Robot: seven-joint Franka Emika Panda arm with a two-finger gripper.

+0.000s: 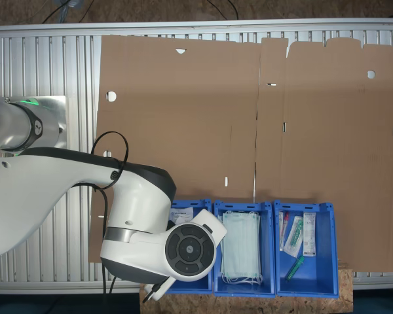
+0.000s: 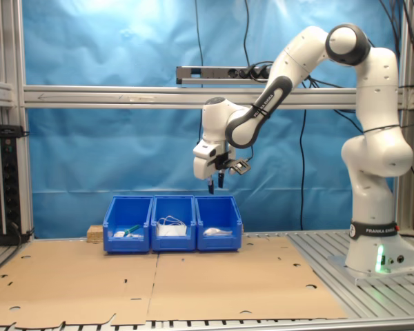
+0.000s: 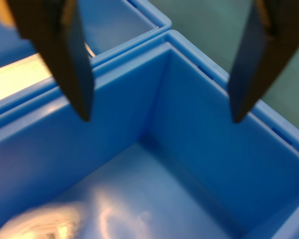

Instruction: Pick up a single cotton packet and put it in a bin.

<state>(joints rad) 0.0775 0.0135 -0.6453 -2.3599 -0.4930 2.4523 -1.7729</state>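
The tool (image 2: 215, 183) hangs in the air above the row of three blue bins in the second exterior view, its two dark fingers (image 3: 72, 59) spread apart with nothing between them. In the wrist view the fingers frame the inside corner of the bin (image 3: 189, 129) directly below, and a blurred white shape, likely the cotton packet (image 3: 37, 224), lies on the bin's floor.

In the second exterior view this bin (image 2: 219, 222) is the one at the second exterior view's right end of the row, and a pale flat packet (image 2: 217, 232) rests inside it. In the first exterior view the arm's wrist covers most of the same bin (image 1: 190, 208), which sits at the first exterior view's left end of the row; a white packet with small dark print (image 1: 182, 214) shows at its far end.

The middle bin (image 1: 243, 208) holds pale green face masks (image 1: 241, 247). The third bin (image 1: 327, 248) holds narrow packets and green-tipped items. All three stand side by side, touching, at the edge of the cardboard sheet (image 1: 249, 111) that covers the tabletop (image 1: 46, 72).
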